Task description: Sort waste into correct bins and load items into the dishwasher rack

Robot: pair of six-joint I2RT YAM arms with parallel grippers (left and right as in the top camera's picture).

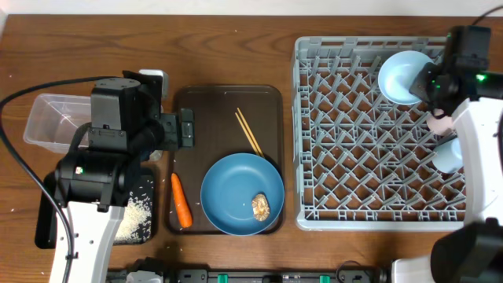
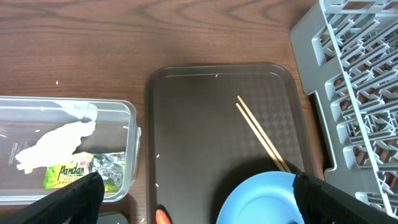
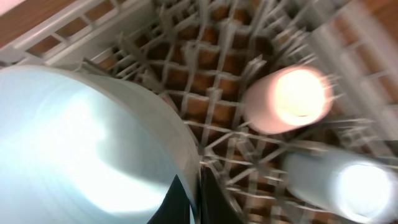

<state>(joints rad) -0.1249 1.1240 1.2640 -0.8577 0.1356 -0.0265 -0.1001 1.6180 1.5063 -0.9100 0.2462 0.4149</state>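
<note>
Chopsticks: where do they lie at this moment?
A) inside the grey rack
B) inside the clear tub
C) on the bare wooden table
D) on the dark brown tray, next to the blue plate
D: the chopsticks lie slanted on the dark brown tray, and their lower ends reach the rim of the blue plate.

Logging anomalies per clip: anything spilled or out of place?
A small orange carrot lies loose on the dark brown serving tray, beside the large blue round plate, which carries a brownish food lump: unbinned waste. Nothing looks damaged.
</note>
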